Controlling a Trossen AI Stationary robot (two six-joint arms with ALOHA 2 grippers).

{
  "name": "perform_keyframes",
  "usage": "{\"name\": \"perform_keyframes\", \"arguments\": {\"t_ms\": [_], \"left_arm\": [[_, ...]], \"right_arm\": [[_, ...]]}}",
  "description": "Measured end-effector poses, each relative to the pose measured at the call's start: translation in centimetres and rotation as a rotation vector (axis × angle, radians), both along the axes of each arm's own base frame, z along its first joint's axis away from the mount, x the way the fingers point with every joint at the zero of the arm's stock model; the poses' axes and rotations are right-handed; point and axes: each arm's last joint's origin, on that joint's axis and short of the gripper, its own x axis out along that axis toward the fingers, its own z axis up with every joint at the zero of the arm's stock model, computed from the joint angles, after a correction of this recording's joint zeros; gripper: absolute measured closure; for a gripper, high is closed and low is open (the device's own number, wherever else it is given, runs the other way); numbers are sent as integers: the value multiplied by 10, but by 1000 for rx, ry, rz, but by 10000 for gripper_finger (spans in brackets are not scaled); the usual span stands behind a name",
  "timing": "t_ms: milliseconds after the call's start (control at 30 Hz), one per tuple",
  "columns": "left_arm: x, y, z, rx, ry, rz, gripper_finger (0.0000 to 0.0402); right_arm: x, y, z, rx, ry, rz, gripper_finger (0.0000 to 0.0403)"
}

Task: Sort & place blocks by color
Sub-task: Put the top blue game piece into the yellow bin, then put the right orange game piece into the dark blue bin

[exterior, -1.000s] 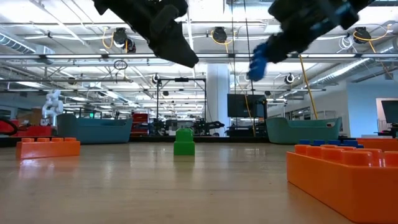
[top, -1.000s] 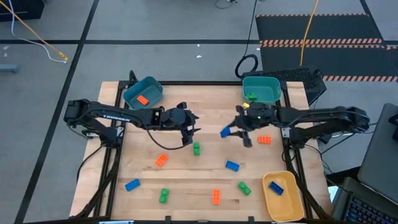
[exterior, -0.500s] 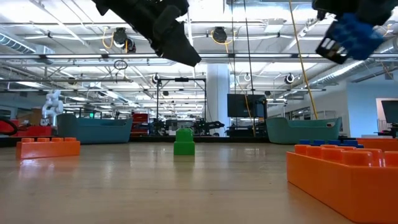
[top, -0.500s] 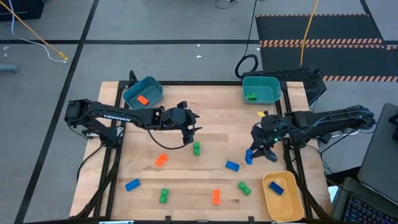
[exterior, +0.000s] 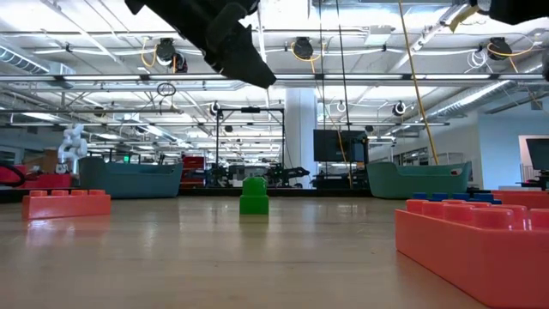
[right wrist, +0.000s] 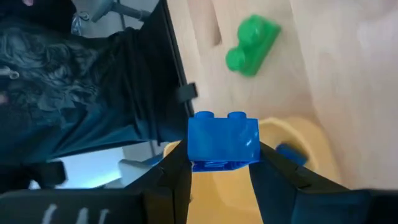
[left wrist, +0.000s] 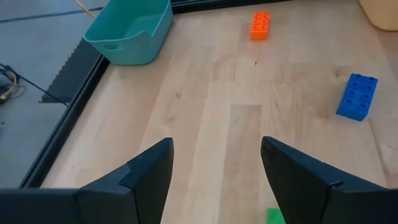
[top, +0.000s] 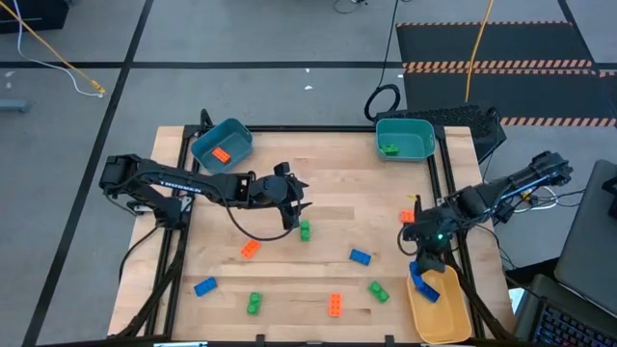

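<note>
My right gripper is shut on a blue block and hangs over the far rim of the yellow bin, where another blue block lies. My left gripper stands open above the table's middle, just short of a green block that rests on the wood. Orange, blue and green blocks lie scattered on the table. One orange block lies in the far left teal bin and one green block in the far right teal bin. My right gripper pinches the blue block between its two fingers, one on each long side face. The fingers slant downward. The block is lifted clear, with its two studs pointing away from the fingers, above the yellow bin's rim.
More blocks lie near the front edge: blue, green and orange. An orange block lies by the right edge. Teal bins stand at the far corners. Bare wood lies between the arms.
My right gripper has carried the blue block from the table's middle toward the right near corner, rolling its wrist on the way, and now holds it over the yellow bin. The block stays lifted clear.
</note>
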Motion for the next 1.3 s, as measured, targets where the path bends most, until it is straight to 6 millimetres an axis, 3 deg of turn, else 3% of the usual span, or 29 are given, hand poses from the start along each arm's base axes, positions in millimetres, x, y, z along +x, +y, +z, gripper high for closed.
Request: {"name": "perform_keyframes", "arguments": {"t_ms": [567, 800, 933, 1300], "left_arm": [[4, 19, 8, 118, -52, -19, 156], [6, 20, 11, 122, -89, -18, 156], [6, 18, 9, 76, -79, -50, 156], [9, 14, 15, 44, -159, -72, 156]], "right_arm": [[-13, 44, -21, -4, 516, -127, 277], [-15, 47, -26, -46, 566, -129, 162], [-16, 46, -27, -63, 545, -95, 120], [-18, 37, -22, -65, 462, -35, 118]]}}
